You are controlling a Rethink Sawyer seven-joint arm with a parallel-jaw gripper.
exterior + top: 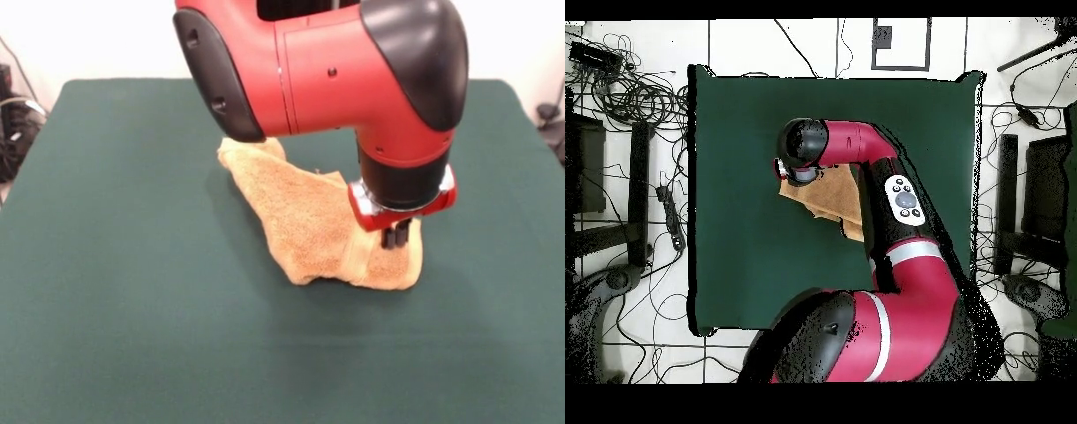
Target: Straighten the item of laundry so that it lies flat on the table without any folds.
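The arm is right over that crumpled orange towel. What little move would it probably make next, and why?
Probably a small move to the right and slightly up, with the fingers already shut at the towel. The gripper hangs at its near corner, where the cloth is bunched and folded, not flat on the table. Moving that corner would let it pull the fold out.

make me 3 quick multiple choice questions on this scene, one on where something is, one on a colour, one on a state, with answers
1. Where is the gripper?
A. over the towel's near right corner in the front view
B. off the table
C. over bare cloth far from the towel

2. What colour is the table cover?
A. white
B. dark green
C. blue

3. How does the towel lie?
A. flat and square
B. rumpled and folded
C. rolled into a tube

Answers: 1 A, its black tips sit at that corner of the towel. 2 B, plain dark green all over. 3 B, its outline is uneven with a raised fold.
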